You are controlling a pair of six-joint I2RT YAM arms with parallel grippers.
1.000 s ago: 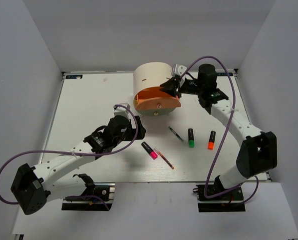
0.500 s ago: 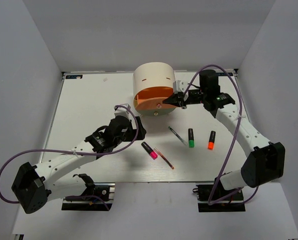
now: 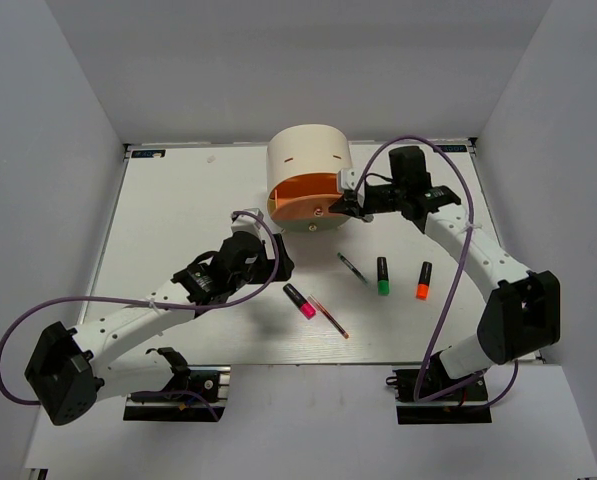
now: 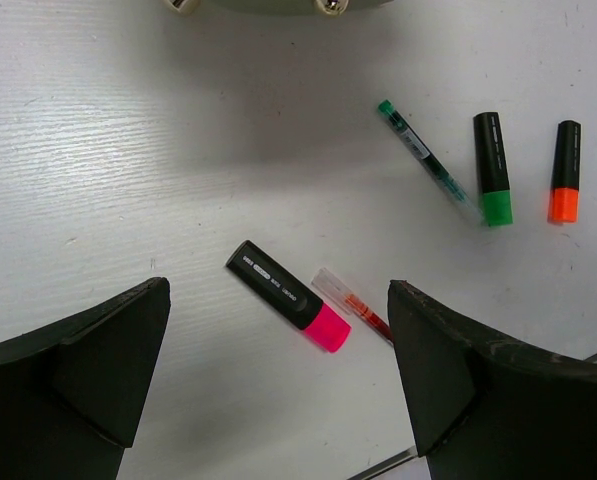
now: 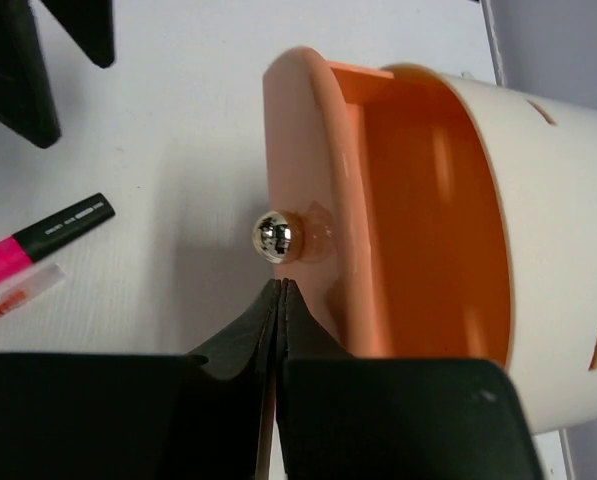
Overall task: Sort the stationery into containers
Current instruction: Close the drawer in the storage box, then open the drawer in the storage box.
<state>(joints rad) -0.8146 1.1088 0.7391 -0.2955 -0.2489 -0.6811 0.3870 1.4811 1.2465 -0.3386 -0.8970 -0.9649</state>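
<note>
- Stationery [image 3: 382, 276] lies loose on the white table [image 3: 178, 200], and neither gripper holds any of it.
- Left gripper [image 4: 276, 290] hangs over the table with its jaws spread as wide as they go, holding nothing.
- Pink highlighter [image 4: 288, 297] lies flat a little to the right of those jaws and nearer the arm bases. In the wrist view its black end points up-left and its pink end down-right, so its long axis slants across the line the jaws close along.
- Thin red pen [image 4: 353, 305] lies just beside the pink end and roughly parallel, close enough that a careless grab might catch both.
- Off to the right lie a green-capped dark pen [image 4: 428, 165], a green highlighter [image 4: 493, 168] and an orange highlighter [image 4: 565, 170], all nearer the right arm.
- Right gripper [image 5: 278, 290] is pressed fully closed and empty. Its tips sit just beside the round knob [image 5: 275, 235]; whether they touch the drawer front cannot be told.
- Orange drawer [image 5: 408, 210] stands partly pulled out of the cream cabinet [image 3: 308, 150], at the far middle of the table.
- The left arm is plainly nearer the pink highlighter, and the open drawer lies beyond it, away from the arm bases.
</note>
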